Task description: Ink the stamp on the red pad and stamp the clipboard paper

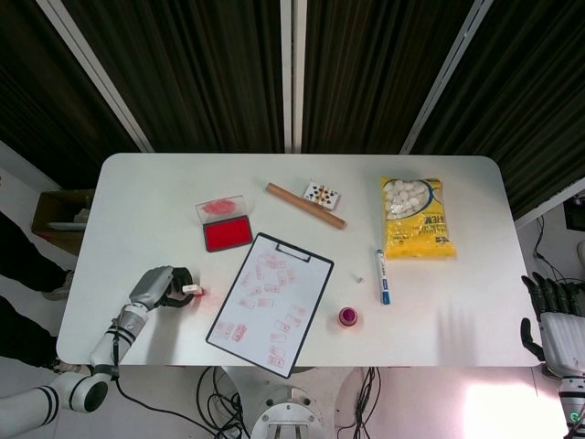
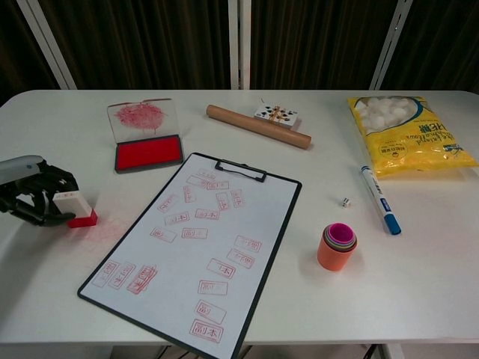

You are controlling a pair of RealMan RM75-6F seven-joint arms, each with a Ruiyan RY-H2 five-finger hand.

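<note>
The small stamp (image 2: 72, 207), white on top with a red base, stands on the table left of the clipboard. My left hand (image 2: 34, 196) curls its fingers around it from the left, seen also in the head view as left hand (image 1: 160, 286) and stamp (image 1: 192, 290). The red ink pad (image 2: 148, 152) lies open beyond them, its clear lid smeared red. The clipboard paper (image 2: 202, 239) bears several red stamp marks. My right hand (image 1: 555, 322) hangs off the table's right edge, fingers apart and holding nothing.
A wooden rod (image 2: 258, 126) and playing cards (image 2: 275, 114) lie behind the clipboard. A yellow bag (image 2: 408, 144), a blue marker (image 2: 380, 200), a small die (image 2: 344, 201) and stacked cups (image 2: 337, 246) occupy the right side. A faint red smudge (image 2: 101, 224) marks the table by the stamp.
</note>
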